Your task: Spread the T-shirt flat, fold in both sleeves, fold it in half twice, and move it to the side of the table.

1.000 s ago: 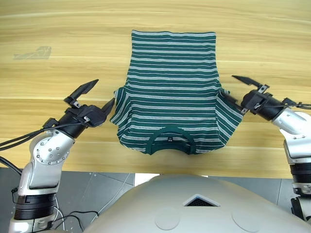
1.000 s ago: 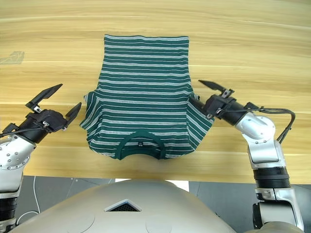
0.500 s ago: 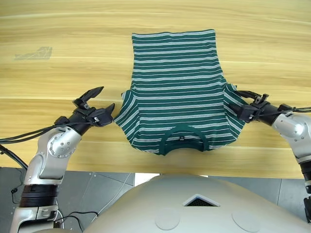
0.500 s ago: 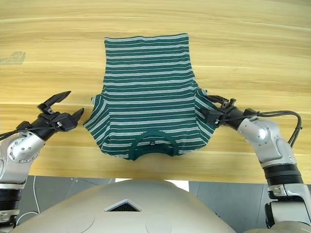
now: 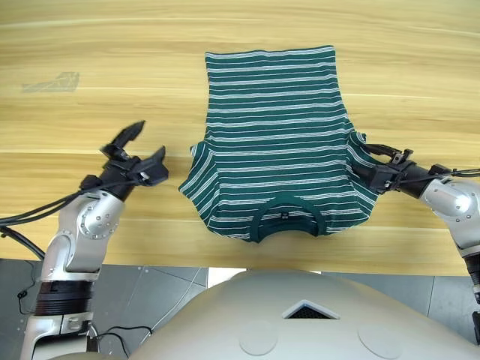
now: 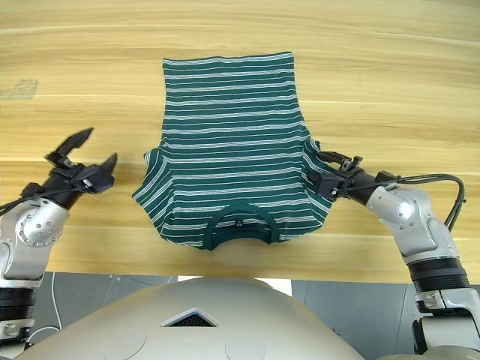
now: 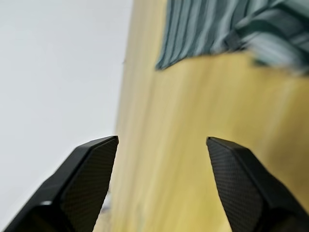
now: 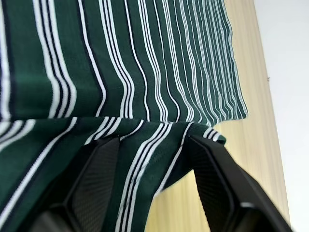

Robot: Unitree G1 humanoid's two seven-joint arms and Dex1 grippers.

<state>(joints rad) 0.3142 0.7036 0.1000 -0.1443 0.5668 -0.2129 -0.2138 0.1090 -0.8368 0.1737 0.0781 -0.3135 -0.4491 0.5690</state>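
Where the T-shirt (image 5: 274,127) lies: spread on the wooden table (image 5: 90,45), with its collar (image 5: 285,217) towards the robot and its hem (image 5: 270,54) on the far side.
T-shirt's shape: the striped body is smooth and fairly straight. The right sleeve is bunched at the gripper, and the left sleeve lies fairly flat, angled out from the body.
Right gripper (image 5: 369,166): it is at the T-shirt's right sleeve (image 5: 358,187), touching it. Its two black fingers are part open with a fold of the striped cloth between them. It does not seem to be pinching that fold, though the cloth covers the fingertips in the head views.
Right sleeve, seen from the right wrist: the fold drapes across the gap between the fingers, and the T-shirt's body runs on beyond it to the hem.
Left gripper (image 5: 148,140): it is off the T-shirt's left side, level with the left sleeve (image 5: 196,169) and well apart from the cloth, over bare wood. Its fingers are spread wide, with nothing between them.
Pale mark (image 5: 49,81): it lies on the wood well off to the T-shirt's left, farther out than the left gripper.
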